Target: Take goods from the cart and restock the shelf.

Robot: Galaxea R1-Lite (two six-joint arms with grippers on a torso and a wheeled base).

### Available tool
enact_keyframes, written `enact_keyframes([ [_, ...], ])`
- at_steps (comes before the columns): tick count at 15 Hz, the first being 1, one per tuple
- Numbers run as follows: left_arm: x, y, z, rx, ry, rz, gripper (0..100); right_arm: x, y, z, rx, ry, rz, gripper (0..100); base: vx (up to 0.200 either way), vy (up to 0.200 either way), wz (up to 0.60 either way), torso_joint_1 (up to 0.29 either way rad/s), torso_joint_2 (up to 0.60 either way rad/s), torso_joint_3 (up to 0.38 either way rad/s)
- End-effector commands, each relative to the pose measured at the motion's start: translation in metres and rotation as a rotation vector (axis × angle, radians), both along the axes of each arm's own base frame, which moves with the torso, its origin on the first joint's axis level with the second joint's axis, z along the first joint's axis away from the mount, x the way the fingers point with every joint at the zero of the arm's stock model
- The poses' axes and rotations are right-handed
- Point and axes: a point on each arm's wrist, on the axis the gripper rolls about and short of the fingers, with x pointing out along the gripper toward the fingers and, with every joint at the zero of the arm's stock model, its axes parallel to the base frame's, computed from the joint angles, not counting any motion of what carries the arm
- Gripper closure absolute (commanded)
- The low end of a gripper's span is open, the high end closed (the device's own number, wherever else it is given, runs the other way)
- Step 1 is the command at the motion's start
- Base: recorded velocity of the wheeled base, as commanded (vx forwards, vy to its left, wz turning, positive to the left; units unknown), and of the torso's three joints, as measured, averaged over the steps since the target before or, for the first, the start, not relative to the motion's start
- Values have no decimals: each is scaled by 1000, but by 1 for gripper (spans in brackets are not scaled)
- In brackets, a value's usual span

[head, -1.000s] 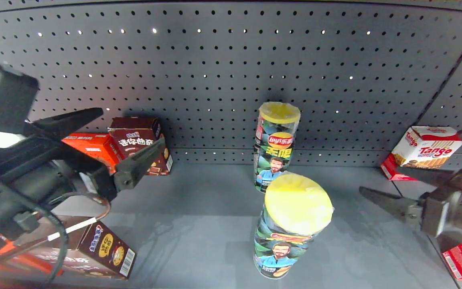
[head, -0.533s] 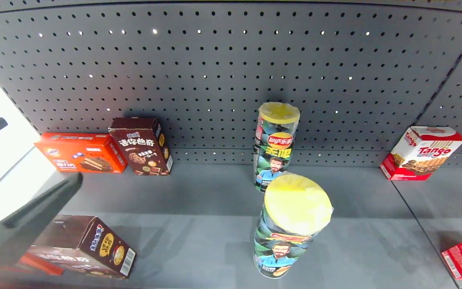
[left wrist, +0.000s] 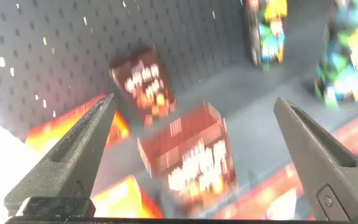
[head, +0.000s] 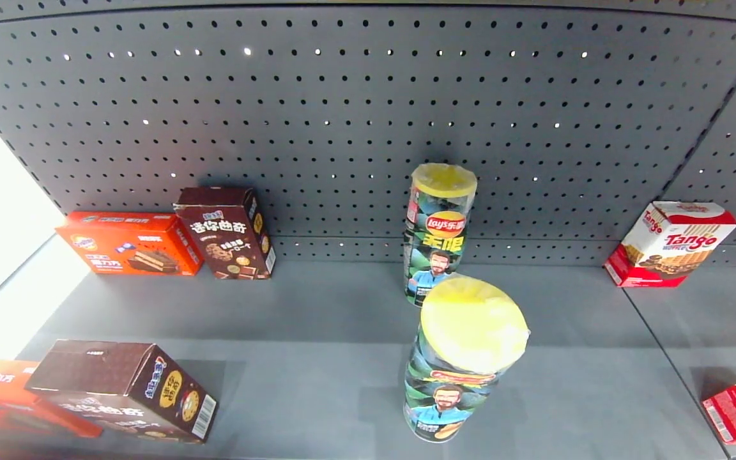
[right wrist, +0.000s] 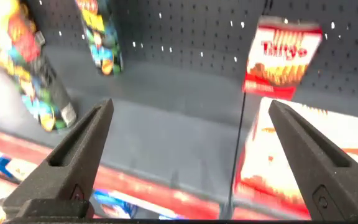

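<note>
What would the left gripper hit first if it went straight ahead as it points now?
Likely the front brown box, centred ahead of the open left gripper; blur leaves the depth unclear.

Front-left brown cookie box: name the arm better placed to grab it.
Left. The open left gripper points straight at the brown cookie box, which sits centred in the left wrist view. The open right gripper faces the wafer box, far to the robot's right.
</note>
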Motion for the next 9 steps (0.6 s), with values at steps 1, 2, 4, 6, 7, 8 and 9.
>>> enact_keyframes([
  [1, -22, 18, -16, -32, -35, 1, 0, -14, -5, -14, 15, -50, -2, 0, 0, 0, 0, 0, 0, 0],
  [2, -27, 22, -26, -23, -24, 3, 0, -17, -6, -24, 12, -43, -2, 0, 0, 0, 0, 0, 0, 0],
  [4, -31, 26, -39, -7, -3, 3, 0, -20, -7, -34, 8, -28, -2, 0, 0, 0, 0, 0, 0, 0],
  [6, -33, 27, -57, 3, 12, 2, 0, -21, -7, -47, -1, -4, 1, 0, 0, 0, 0, 0, 0, 0],
  [7, -32, 26, -67, 16, 28, 4, 0, -19, -6, -53, -9, 23, 0, 0, 0, 0, 0, 0, 0, 0],
  [8, -32, 26, -78, 29, 44, 9, 0, -17, -6, -58, -15, 40, 1, 0, 0, 0, 0, 0, 0, 0],
  [9, -31, 25, -87, 41, 59, 9, 0, -14, -5, -66, -24, 68, 1, 0, 0, 0, 0, 0, 0, 0],
])
